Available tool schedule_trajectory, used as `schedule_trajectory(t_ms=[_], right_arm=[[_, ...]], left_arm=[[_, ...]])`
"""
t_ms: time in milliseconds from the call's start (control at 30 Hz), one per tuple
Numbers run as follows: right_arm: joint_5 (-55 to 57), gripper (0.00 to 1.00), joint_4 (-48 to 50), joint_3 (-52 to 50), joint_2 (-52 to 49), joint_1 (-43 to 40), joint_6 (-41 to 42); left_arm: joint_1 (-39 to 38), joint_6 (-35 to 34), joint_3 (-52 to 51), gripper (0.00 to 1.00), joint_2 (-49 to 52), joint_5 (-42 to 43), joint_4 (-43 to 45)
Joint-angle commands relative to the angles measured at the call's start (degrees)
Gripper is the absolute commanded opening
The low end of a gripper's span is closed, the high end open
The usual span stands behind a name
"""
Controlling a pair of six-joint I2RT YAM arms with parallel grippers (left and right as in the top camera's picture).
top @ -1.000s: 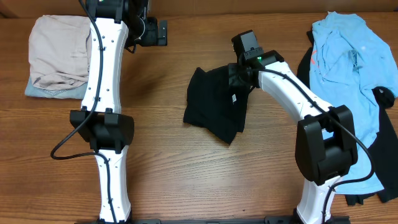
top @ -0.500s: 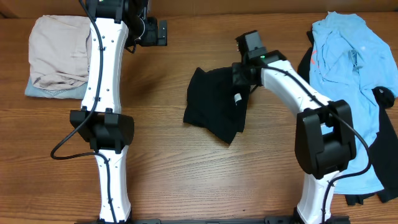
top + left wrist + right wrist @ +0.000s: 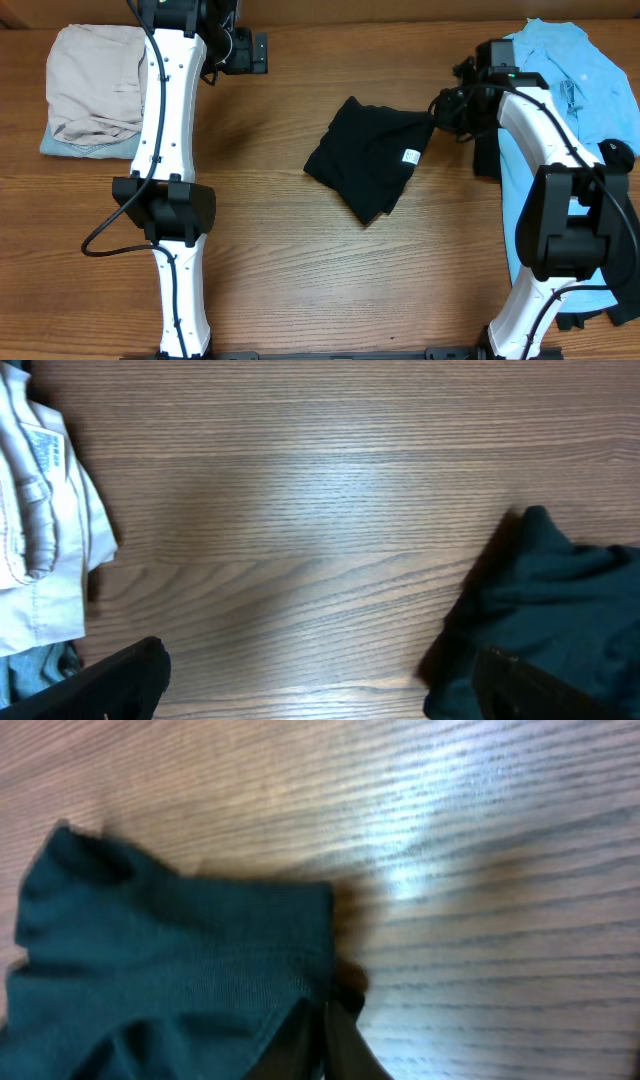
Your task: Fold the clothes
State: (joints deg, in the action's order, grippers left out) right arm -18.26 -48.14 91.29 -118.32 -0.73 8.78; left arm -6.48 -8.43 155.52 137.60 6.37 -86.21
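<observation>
A dark black-green garment (image 3: pixel 372 155) lies crumpled in the middle of the table, a white label showing. My right gripper (image 3: pixel 440 112) is shut on its right edge and has it stretched toward the right; the right wrist view shows the cloth (image 3: pixel 170 960) pinched between my fingers (image 3: pixel 325 1030). My left gripper (image 3: pixel 258 52) is open and empty at the back of the table; in the left wrist view its fingertips (image 3: pixel 320 675) frame bare wood, with the dark garment (image 3: pixel 560 610) at the right.
A folded beige garment on a grey one (image 3: pixel 95 85) sits at the far left, also in the left wrist view (image 3: pixel 40 530). A light blue shirt (image 3: pixel 565 110) over dark clothes (image 3: pixel 625 250) lies along the right side.
My right gripper has pulled the dark garment's edge to the right, toward the blue shirt, spreading the cloth out. The left arm has not moved.
</observation>
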Motion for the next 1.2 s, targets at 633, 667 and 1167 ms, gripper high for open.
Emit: schedule_trajectory(t_ms=[633, 667, 1167], right_arm=[[6.16, 0.52, -19.63, -0.79, 6.99, 14.84, 15.34], [7.76, 0.51, -19.74, -1.51, 6.99, 15.96, 17.27], [15.98, 0.41, -25.14, -4.13, 6.99, 19.12, 22.99]], left_arm=[[0.2, 2.54, 0.2, 1.0, 0.02, -2.47, -0.52], [0.2, 2.8, 0.2, 1.0, 0.02, -2.54, -0.55], [0.2, 3.74, 0.2, 1.0, 0.04, -2.54, -0.39]])
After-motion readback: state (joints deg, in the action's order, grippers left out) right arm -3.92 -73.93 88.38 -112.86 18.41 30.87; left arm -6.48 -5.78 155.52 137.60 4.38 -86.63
